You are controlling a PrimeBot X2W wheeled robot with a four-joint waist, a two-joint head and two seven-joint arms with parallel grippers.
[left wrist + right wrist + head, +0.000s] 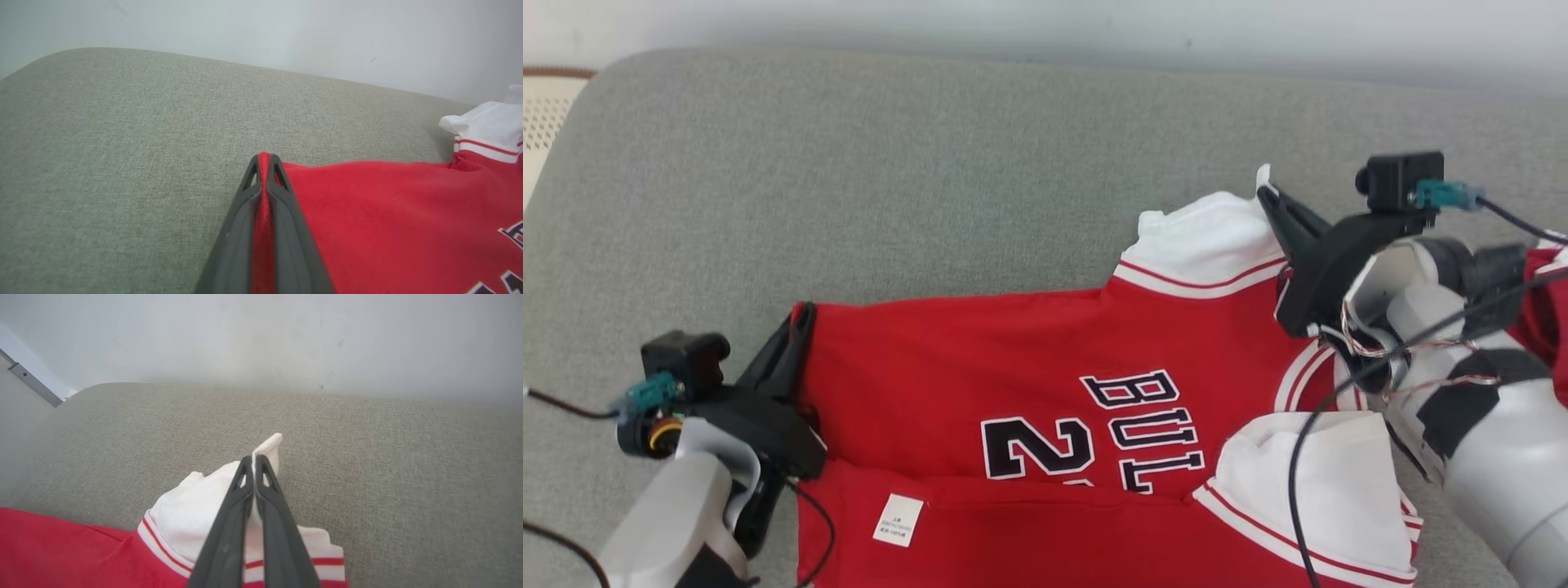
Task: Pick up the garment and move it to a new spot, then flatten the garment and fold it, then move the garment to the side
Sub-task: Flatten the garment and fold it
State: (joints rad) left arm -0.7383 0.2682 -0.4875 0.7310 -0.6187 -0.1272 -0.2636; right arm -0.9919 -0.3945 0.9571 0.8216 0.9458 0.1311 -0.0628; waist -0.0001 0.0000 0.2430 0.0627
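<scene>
The garment [980,367] lies on the grey cushion [931,188], left gripper [800,316] clamped on its red edge [262,204], right gripper [1264,193] pinching just a white sleeve tip [270,447], which could slip out if they pull apart.

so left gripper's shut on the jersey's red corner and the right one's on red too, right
No: the right gripper is shut on a white sleeve, per the right wrist view. The left gripper does hold the jersey by a red corner.
</scene>
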